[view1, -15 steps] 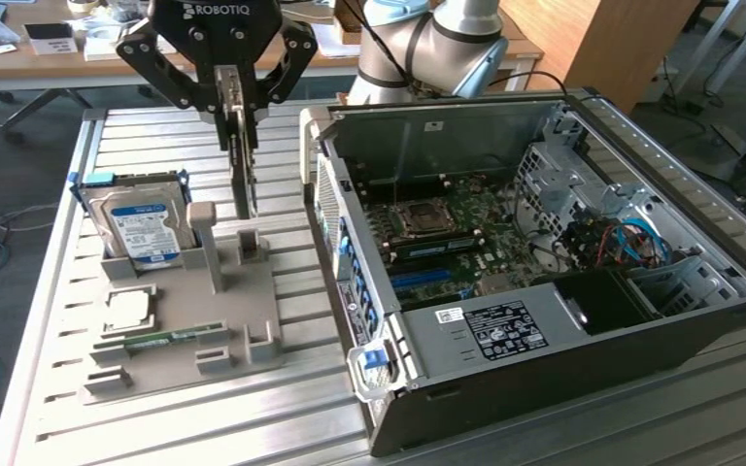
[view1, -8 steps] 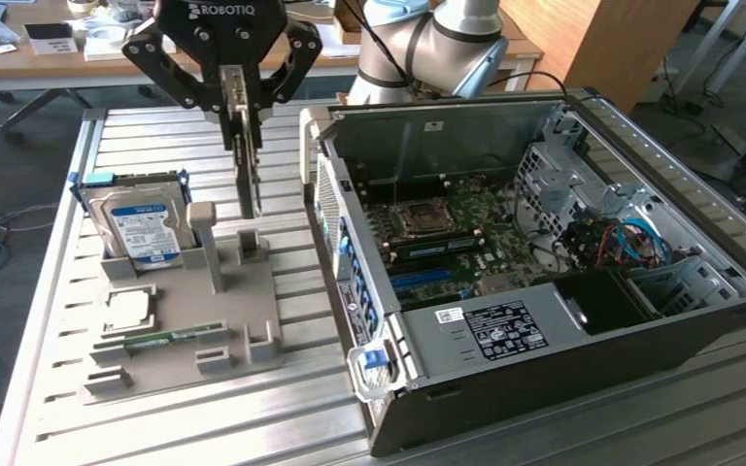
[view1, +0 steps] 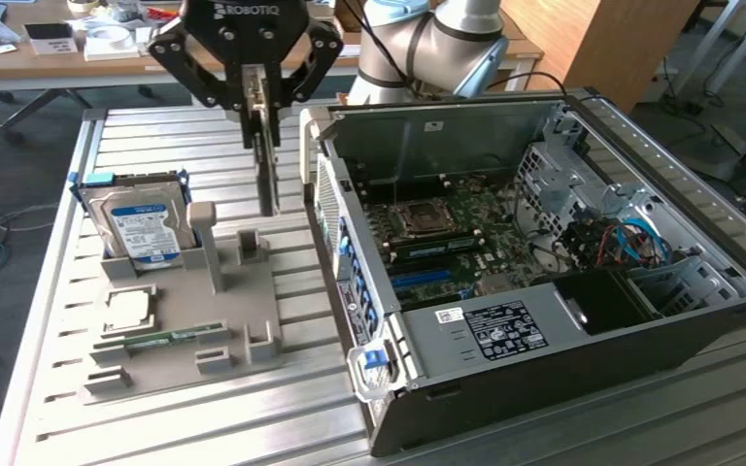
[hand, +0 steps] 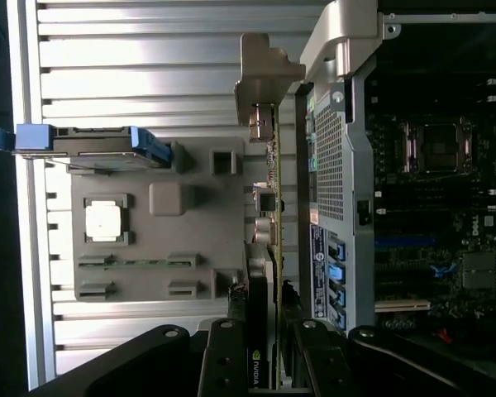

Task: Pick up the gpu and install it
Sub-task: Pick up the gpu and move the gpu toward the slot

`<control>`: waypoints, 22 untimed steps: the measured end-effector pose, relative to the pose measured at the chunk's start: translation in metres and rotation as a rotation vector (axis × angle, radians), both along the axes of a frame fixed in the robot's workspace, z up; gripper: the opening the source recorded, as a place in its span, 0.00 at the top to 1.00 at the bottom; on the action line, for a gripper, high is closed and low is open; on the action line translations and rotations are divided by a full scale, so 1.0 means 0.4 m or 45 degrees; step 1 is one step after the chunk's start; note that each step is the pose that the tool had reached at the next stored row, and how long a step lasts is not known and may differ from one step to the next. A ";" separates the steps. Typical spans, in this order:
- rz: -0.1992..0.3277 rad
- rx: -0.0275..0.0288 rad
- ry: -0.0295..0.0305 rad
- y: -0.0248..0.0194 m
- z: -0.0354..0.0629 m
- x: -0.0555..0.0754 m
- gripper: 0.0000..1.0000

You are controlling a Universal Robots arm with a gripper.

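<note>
1. The gpu (view1: pixel 267 170), a thin green circuit card with a dark face and a silver metal end bracket, hangs edge-on and upright in the upper middle of the exterior view. It is off the table, above the rear of the grey moulded parts tray (view1: pixel 237 291).
2. Its lower edge ends just above the tray's upright slot block. I cannot tell whether a gap remains between them.
3. To the exterior view's right, the card stands just beside the side wall of the open black computer case (view1: pixel 581 388). In the wrist view only a narrow strip separates the card from that wall, and the bracket's bent end reaches close to the case's corner.
4. To the exterior view's left there is more room. The blue-labelled silver hard drive (view1: pixel 140 228) stands upright in its blue cradle, well apart from the card, with a grey post between them.
5. The small green memory stick (view1: pixel 166 340) and the square silver processor chip (view1: pixel 128 309) lie low in the tray, nearer the lower left of the frame.
6. The case's open side faces up, exposing the green motherboard (view1: pixel 457 233).
7. The black two-finger gripper (view1: pixel 259 102) points straight down. Its fingers are drawn narrow and clamp the card's upper edge from both faces.
</note>
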State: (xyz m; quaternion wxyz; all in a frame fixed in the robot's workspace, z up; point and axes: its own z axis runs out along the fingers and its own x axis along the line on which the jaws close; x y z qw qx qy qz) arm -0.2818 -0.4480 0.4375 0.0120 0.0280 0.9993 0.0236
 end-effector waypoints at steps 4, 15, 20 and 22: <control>0.000 -0.0001 0.0001 0.000 0.000 0.032 0.73; 0.000 0.0000 0.0002 0.000 0.000 0.138 0.73; 0.000 -0.0002 0.0004 0.000 0.000 0.189 0.73; 0.000 0.0000 0.0004 0.000 0.000 0.209 0.73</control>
